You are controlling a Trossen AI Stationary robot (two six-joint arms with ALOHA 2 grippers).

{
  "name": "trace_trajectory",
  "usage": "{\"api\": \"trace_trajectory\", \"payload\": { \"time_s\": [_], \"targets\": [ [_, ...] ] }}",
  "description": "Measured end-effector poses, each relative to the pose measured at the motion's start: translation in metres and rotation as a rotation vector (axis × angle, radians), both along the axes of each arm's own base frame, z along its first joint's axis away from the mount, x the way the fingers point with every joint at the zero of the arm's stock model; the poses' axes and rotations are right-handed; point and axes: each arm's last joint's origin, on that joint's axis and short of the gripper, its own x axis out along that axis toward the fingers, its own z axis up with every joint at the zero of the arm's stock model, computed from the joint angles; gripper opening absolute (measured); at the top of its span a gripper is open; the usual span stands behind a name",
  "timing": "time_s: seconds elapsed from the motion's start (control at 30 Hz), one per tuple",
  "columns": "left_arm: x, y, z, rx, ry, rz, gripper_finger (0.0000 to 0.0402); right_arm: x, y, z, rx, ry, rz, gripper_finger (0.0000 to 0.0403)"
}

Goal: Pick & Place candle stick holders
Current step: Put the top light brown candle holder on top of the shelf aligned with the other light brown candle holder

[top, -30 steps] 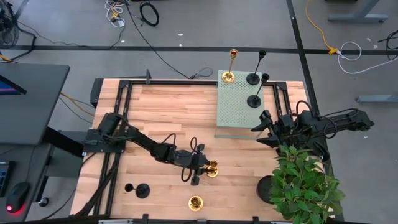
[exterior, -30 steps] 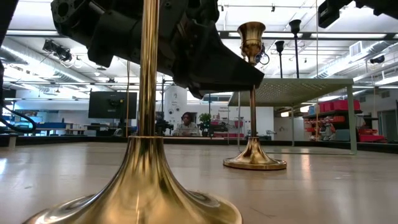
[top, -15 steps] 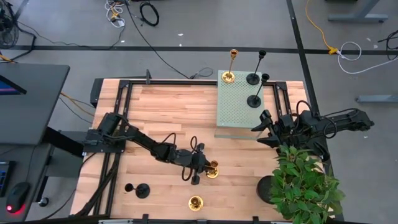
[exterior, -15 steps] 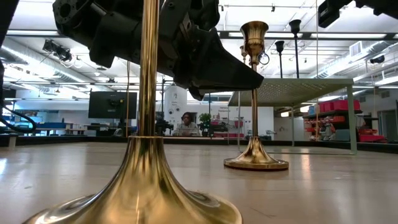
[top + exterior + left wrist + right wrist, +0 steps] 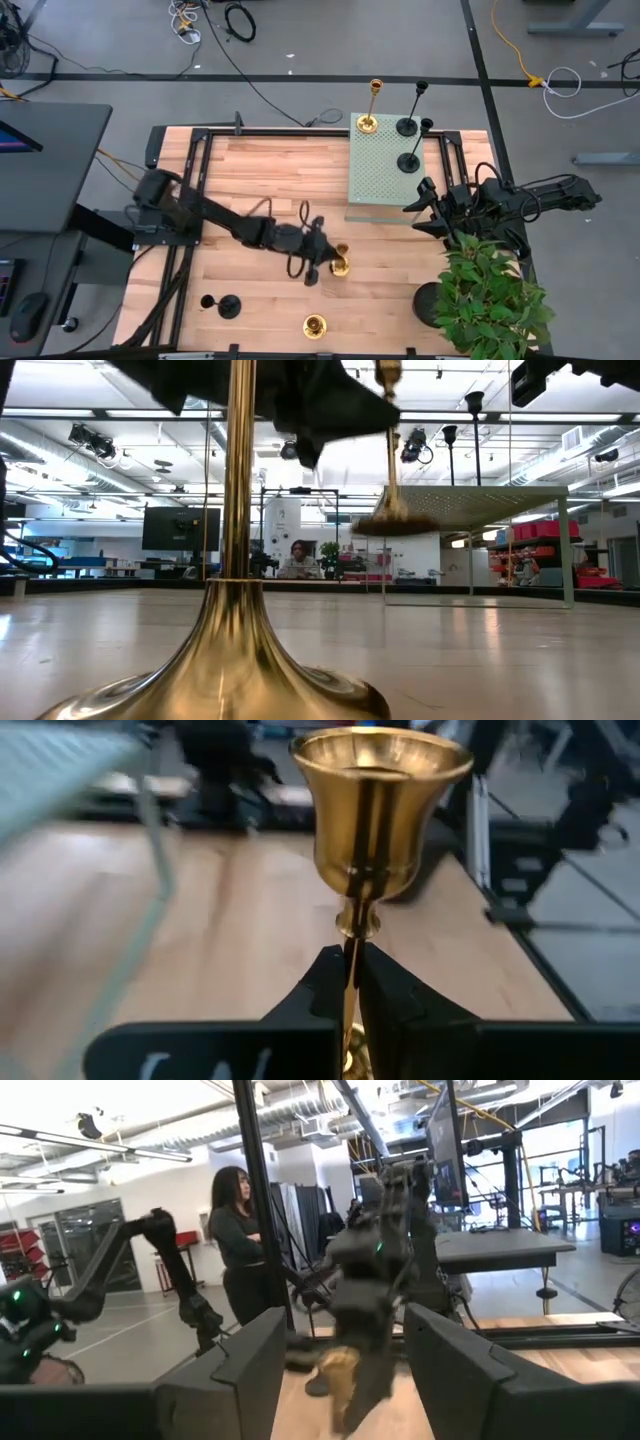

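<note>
Now that my left gripper (image 5: 350, 982) has clamped the gold candlestick's (image 5: 378, 795) stem, it's lifted clear off the table (image 5: 260, 170) (mid-table); carry to perforated stand (image 5: 380, 170) next; right gripper (image 5: 424, 205) waits open beside it.

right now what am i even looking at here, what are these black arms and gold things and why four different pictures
This is a robot with two dark jointed arms at a wooden table. The high view looks straight down, the low view sits at table-top height, and each wrist view looks past one arm's own fingers.

The left gripper is shut on the thin stem of a shiny gold metal candlestick, and the low view shows its base off the wood. The right gripper waits open beside the pale perforated platform.

On that platform stand one more gold candlestick and two matte black ones. Near the front edge are another gold one and a black one. A green potted plant fills the right corner.
</note>
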Motion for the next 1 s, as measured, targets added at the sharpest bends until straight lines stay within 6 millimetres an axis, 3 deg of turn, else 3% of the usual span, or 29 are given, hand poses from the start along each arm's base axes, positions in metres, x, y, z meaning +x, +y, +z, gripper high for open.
{"api": "trace_trajectory", "payload": {
  "time_s": [0.2, 0.37, 0.6, 0.8, 1.0],
  "targets": [
    [-0.014, 0.039, 0.042, -0.043, -0.025, 0.059, 0.0012, 0.000, 0.000, -0.001, -0.013, 0.002, -0.003, 0.0204],
    [-0.021, 0.071, 0.063, -0.065, -0.076, 0.087, 0.0012, 0.000, 0.000, -0.001, -0.014, 0.004, -0.003, 0.0204],
    [-0.014, 0.116, 0.096, -0.034, 0.021, 0.156, 0.0012, 0.000, 0.000, -0.001, -0.024, 0.008, -0.005, 0.0204],
    [-0.012, 0.138, 0.134, 0.037, -0.037, 0.155, 0.0013, 0.000, 0.000, -0.002, -0.027, 0.010, -0.005, 0.0204],
    [-0.002, 0.164, 0.139, 0.087, -0.045, 0.184, 0.0013, 0.001, 0.000, -0.002, -0.035, 0.014, -0.007, 0.0204]
  ]
}}
